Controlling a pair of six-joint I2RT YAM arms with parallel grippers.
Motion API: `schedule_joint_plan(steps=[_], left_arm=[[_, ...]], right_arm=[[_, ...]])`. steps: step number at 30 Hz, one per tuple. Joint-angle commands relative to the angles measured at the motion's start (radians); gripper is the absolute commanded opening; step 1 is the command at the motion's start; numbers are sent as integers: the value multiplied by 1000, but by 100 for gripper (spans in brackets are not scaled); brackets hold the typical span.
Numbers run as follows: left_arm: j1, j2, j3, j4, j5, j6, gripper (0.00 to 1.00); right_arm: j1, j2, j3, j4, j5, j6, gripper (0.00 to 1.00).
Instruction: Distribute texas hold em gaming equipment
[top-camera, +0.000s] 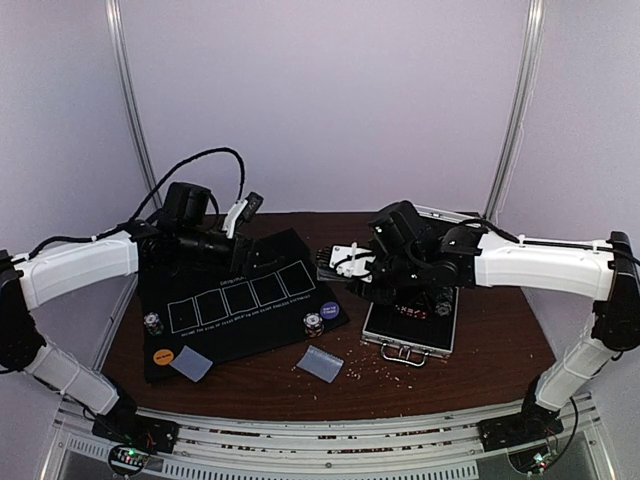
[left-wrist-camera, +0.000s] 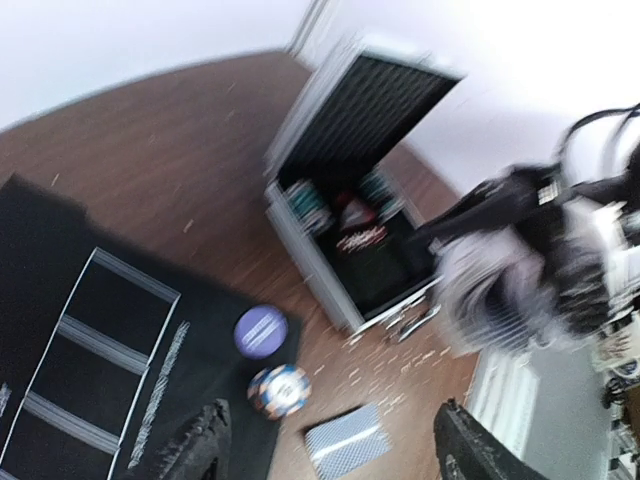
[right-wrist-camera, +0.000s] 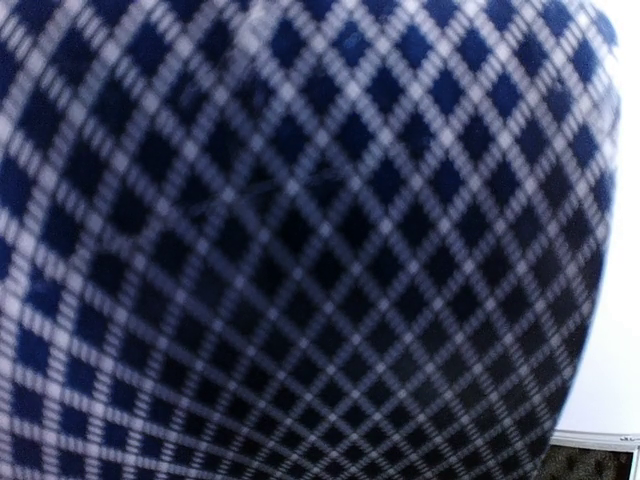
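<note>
The right hand (top-camera: 335, 256) pinches a flat card (right-wrist-camera: 300, 240) with a blue-and-white diamond-lattice back; the left hand (left-wrist-camera: 332, 420) is spread wide.

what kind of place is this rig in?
Likely a robot lab cell, not a card room: blank white walls with aluminium frame posts, arms bolted to a slotted rail, a printed poker mat staged on a small wooden table.
</note>
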Motion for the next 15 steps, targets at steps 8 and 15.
schedule_joint_plan(steps=[8, 15], left_arm=[[-19, 16, -30, 364, 151, -282, 88], [-52, 75, 5, 279, 126, -231, 82]], right_arm=[[47, 56, 66, 45, -69, -27, 42], [59, 87, 92, 42, -75, -30, 42]])
